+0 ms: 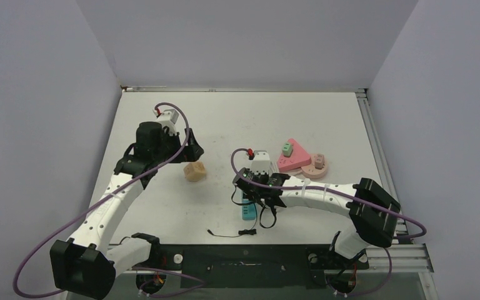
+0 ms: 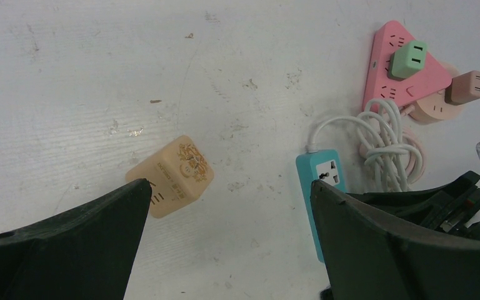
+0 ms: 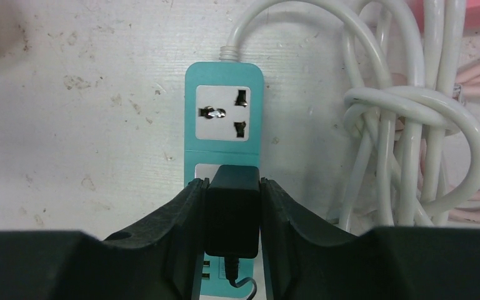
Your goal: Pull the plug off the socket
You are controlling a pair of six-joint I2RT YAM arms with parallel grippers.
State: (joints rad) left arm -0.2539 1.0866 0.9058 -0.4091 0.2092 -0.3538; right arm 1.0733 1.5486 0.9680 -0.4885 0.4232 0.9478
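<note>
While the right gripper (image 3: 232, 187) is clenching a black block-shaped plug (image 3: 232, 215) between its two dark fingers (image 3: 184, 219), that plug is sitting over the second outlet of a teal rectangular plastic power strip (image 3: 224, 72). The strip is lying flat on the scuffed white tabletop (image 2: 69, 81), near the middle of its near half. Whether the prongs are fully seated is hidden by the plug's body. The strip's first outlet is showing bare just beyond the fingertips, and a thin black cord (image 3: 240, 284) is trailing from the plug's near end. A bundled white cable (image 3: 406, 125) is lying just beside the strip.

The left gripper (image 2: 228, 186) is hanging released above the tabletop, its jaws spread wide and gripping nothing, with a beige cube-shaped adapter (image 2: 172, 175) lying near its left finger. Farther off, a pink triangular socket block (image 2: 381, 87) is carrying a green plug (image 2: 409, 59), and a round pink socket (image 2: 434, 111) is carrying a tan plug (image 2: 467, 86).
</note>
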